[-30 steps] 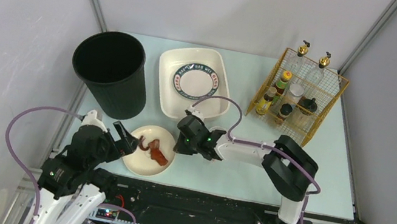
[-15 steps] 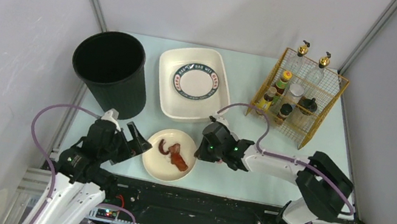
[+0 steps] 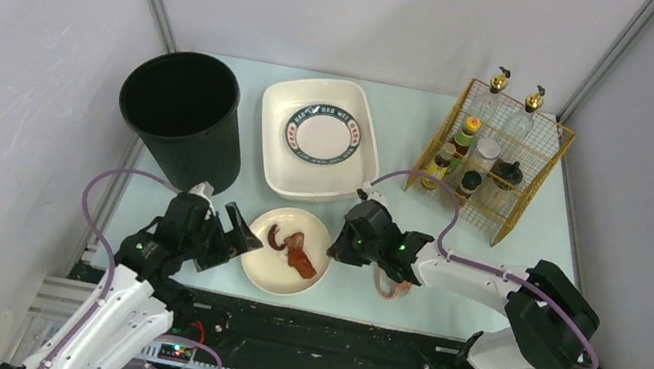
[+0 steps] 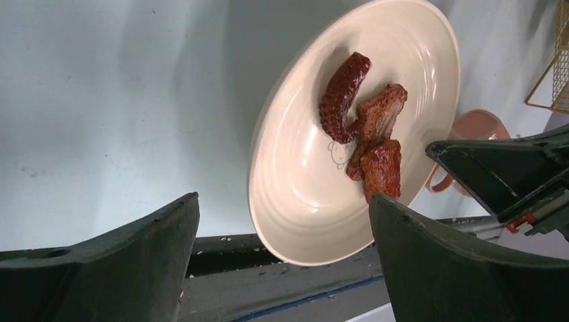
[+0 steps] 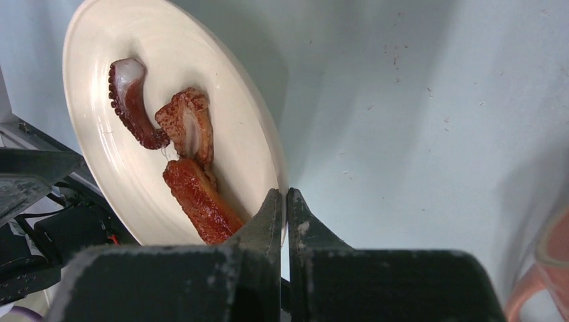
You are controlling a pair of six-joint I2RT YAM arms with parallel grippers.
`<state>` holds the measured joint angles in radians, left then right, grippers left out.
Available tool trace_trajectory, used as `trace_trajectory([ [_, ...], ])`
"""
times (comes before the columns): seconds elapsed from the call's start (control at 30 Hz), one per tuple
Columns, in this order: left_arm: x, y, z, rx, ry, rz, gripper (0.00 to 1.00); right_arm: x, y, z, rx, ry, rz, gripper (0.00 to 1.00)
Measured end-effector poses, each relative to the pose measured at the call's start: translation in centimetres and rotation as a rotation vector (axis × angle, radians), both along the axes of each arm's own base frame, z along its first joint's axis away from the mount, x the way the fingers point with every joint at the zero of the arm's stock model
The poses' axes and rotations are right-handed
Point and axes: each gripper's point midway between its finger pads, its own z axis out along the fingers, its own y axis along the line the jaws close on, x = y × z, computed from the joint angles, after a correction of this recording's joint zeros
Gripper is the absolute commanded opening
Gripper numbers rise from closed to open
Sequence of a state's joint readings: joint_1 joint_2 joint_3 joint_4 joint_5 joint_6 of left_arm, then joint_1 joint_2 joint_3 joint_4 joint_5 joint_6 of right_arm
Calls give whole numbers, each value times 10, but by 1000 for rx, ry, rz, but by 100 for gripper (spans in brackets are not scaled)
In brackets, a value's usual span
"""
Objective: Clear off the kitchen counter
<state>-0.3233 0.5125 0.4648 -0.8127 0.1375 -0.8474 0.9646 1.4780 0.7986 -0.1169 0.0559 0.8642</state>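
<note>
A cream plate [image 3: 280, 273] holding an octopus tentacle and red-brown meat pieces [image 3: 293, 248] sits on the mint-green kitchen counter [image 3: 394, 125] near its front rail. My right gripper [image 3: 335, 250] is shut on the plate's right rim; in the right wrist view its jaws [image 5: 283, 194] pinch the rim of the plate [image 5: 134, 181] next to the food [image 5: 184, 127]. My left gripper [image 3: 242, 241] is open just left of the plate, touching nothing. In the left wrist view its gripper [image 4: 283, 198] frames the plate [image 4: 302, 194] and the food [image 4: 366, 127].
A black bin [image 3: 183, 114] stands at the back left. A white tub [image 3: 268, 149] holding a patterned plate is at the back centre. A yellow wire basket [image 3: 490, 158] of bottles is at the back right. A pink mug [image 3: 391, 287] lies under my right arm.
My right gripper has dragged the plate with the food to the right along the front of the counter. My left arm has followed it to the right, still open. The pink mug has come into view.
</note>
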Motion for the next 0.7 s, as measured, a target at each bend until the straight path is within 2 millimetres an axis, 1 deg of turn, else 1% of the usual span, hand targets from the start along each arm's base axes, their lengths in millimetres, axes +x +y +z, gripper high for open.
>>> trace_trajectory([
  [0.3, 6, -4, -9, -18, 15, 15, 95, -1, 3, 5, 31, 16, 10, 0],
  [0.47, 9, -6, -13, -28, 18, 23, 88, -3, 4, 24, 84, 2, 24, 0],
  [0.53, 9, -7, -16, -31, 20, 24, 82, -3, 4, 34, 111, -10, 28, 0],
  [0.6, 9, -9, -17, -43, 20, 25, 72, -3, 4, 44, 133, -22, 31, 0],
  [0.63, 9, -10, -18, -49, 22, 24, 70, -3, 3, 47, 140, -27, 32, 0],
  [0.67, 10, -11, -18, -56, 21, 25, 64, -4, 2, 51, 144, -33, 34, 0],
  [0.7, 10, -12, -17, -63, 19, 27, 61, -4, 1, 52, 144, -36, 35, 0],
])
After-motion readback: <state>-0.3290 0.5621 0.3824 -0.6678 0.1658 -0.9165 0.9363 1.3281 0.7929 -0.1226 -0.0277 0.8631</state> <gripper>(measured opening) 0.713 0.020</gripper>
